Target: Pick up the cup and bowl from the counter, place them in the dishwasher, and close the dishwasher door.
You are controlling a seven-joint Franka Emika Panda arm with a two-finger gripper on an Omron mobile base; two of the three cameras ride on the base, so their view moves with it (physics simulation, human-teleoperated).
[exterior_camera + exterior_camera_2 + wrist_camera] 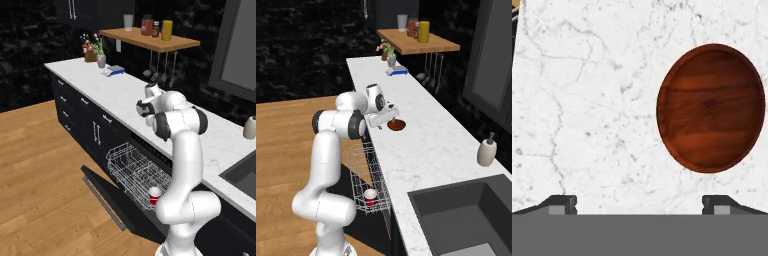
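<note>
The tool hangs over the counter with its jaws wide apart and nothing between them. The bowl sits upright on the marble ahead of the right fingertip, off the tool's centre line, so the grab probably needs a sideways shift first. The cup stands in the dishwasher rack. No writing is readable.

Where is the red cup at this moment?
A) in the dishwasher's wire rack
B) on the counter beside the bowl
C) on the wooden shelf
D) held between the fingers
A: the red cup stands upright in the white wire rack over the open dishwasher door, while the bowl remains on the counter.
</note>
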